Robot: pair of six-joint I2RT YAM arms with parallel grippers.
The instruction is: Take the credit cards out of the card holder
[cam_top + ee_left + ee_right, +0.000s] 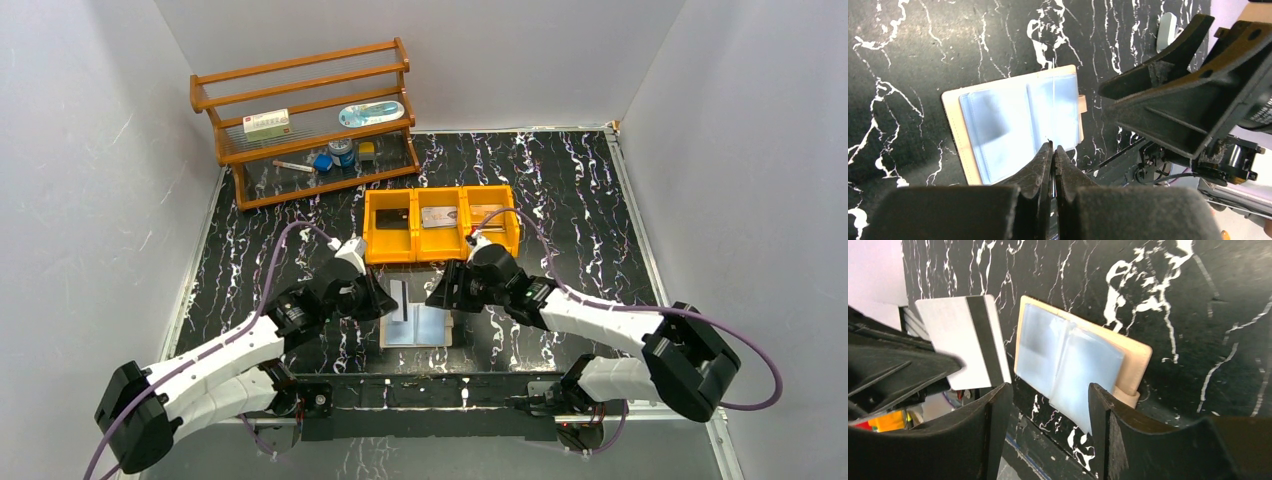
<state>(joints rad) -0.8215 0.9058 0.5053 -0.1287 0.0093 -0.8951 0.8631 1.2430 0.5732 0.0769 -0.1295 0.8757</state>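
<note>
The card holder (418,326) lies open on the black marble table, tan cover down, two pale blue pocket panels up; it also shows in the left wrist view (1008,127) and the right wrist view (1068,352). My left gripper (385,300) is shut on a silvery-grey credit card (963,342) with a black stripe, held upright above the holder's left edge. In the left wrist view the card (1053,107) shows edge-on as a thin line rising from the shut tips (1053,147). My right gripper (445,292) is open and empty over the holder's right side (1050,395).
A yellow three-compartment bin (440,250) stands just behind the holder; cards lie in its middle (438,217) and right (490,214) compartments. A wooden rack (305,110) with small items stands at the back left. White walls enclose the table.
</note>
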